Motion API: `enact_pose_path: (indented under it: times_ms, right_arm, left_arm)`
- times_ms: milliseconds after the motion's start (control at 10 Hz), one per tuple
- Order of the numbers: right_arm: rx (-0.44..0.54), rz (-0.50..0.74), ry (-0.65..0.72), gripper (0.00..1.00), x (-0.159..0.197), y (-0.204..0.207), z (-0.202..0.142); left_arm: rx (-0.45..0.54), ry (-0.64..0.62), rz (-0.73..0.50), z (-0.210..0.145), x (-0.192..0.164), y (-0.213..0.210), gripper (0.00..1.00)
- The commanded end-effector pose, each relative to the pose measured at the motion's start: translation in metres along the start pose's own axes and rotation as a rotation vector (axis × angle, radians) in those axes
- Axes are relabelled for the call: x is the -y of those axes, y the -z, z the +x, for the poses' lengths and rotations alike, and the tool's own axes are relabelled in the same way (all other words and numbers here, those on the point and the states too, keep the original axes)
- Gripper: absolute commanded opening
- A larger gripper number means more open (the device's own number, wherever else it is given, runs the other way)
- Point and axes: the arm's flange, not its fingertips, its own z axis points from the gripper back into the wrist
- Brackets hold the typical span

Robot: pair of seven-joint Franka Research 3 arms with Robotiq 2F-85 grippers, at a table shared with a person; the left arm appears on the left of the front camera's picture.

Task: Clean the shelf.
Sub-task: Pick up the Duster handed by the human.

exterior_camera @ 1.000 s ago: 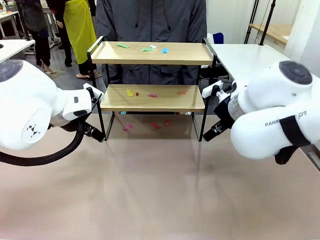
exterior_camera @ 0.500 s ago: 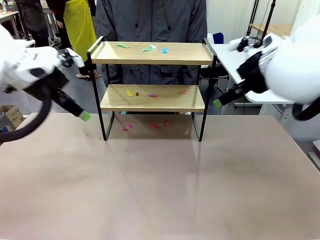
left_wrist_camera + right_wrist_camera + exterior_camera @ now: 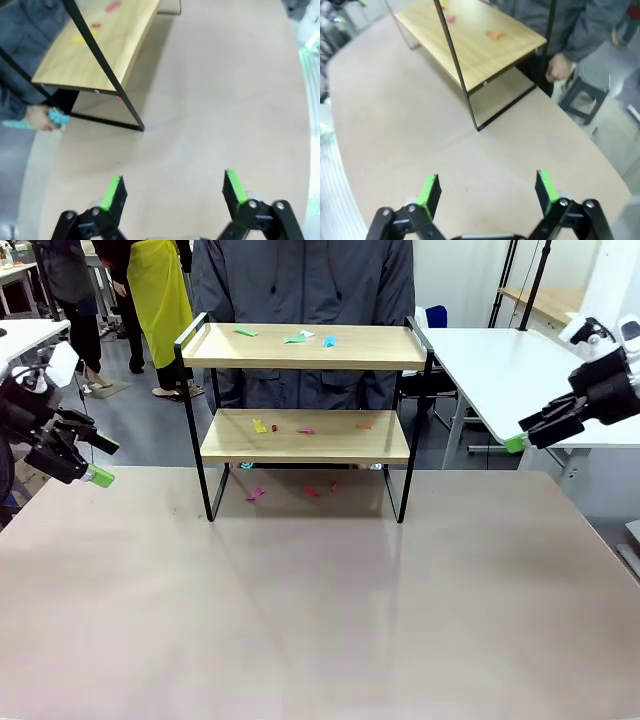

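Note:
The shelf (image 3: pixel 305 347) stands at the far middle of the table, two light wooden boards in a black frame. Small coloured paper scraps (image 3: pixel 300 338) lie on its top board, more scraps (image 3: pixel 305 429) on the lower board, and a few scraps (image 3: pixel 310 490) on the table under it. My left gripper (image 3: pixel 100 462) hovers open and empty over the table's left edge, well clear of the shelf. At the right edge my right gripper (image 3: pixel 520 433) is also open and empty. In the wrist views, the left gripper (image 3: pixel 173 192) and right gripper (image 3: pixel 486 192) each look across bare tabletop at the shelf (image 3: pixel 100 45) (image 3: pixel 470 35).
A person in a grey jacket (image 3: pixel 300 280) stands right behind the shelf; one hand (image 3: pixel 42 117) holds a teal object, the other hand (image 3: pixel 557 67) hangs by the shelf's end. A white side table (image 3: pixel 500 360) stands at the right, a stool (image 3: pixel 587 85) beyond the table's edge.
Both arms have swung away from the shelf's sides, out and up to the table's left and right edges. Grippers stayed open. The scraps have not moved.

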Motion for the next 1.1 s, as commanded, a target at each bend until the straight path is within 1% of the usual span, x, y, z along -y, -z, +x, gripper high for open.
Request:
enact_pose_path:
  times_ms: [0, 100, 200, 600, 700, 800, 900, 1000]
  right_arm:
    - [0.084, 0.063, -0.109, 1.0, 0.041, 0.032, -0.006]
    - [0.083, 0.052, -0.084, 1.0, 0.041, 0.032, -0.006]
    - [0.041, 0.026, -0.047, 1.0, 0.015, 0.006, -0.008]
    - [0.041, 0.026, -0.047, 1.0, 0.015, 0.006, -0.008]
    - [0.022, 0.025, -0.059, 1.0, 0.018, 0.01, -0.01]
    - [0.124, 0.06, -0.045, 1.0, 0.046, 0.008, -0.023]
    - [0.21, 0.099, -0.055, 1.0, 0.069, 0.007, -0.037]
    - [0.287, 0.107, -0.084, 1.0, 0.087, 0.009, -0.049]
  left_arm:
    - [0.091, 0.057, -0.047, -0.016, -0.026, 0.016, 1.0]
    - [0.12, -0.016, 0.004, -0.015, -0.033, 0.015, 1.0]
    - [0.041, 0.038, -0.01, -0.01, -0.009, 0.007, 1.0]
    - [0.041, 0.038, -0.01, -0.01, -0.009, 0.007, 1.0]
    - [0.03, 0.036, -0.006, -0.01, -0.015, 0.009, 1.0]
    - [0.176, -0.013, 0.04, -0.028, -0.037, 0.008, 1.0]
    - [0.263, -0.005, -0.007, -0.046, -0.047, 0.007, 1.0]
    - [0.328, -0.006, -0.008, -0.061, -0.054, 0.005, 1.0]
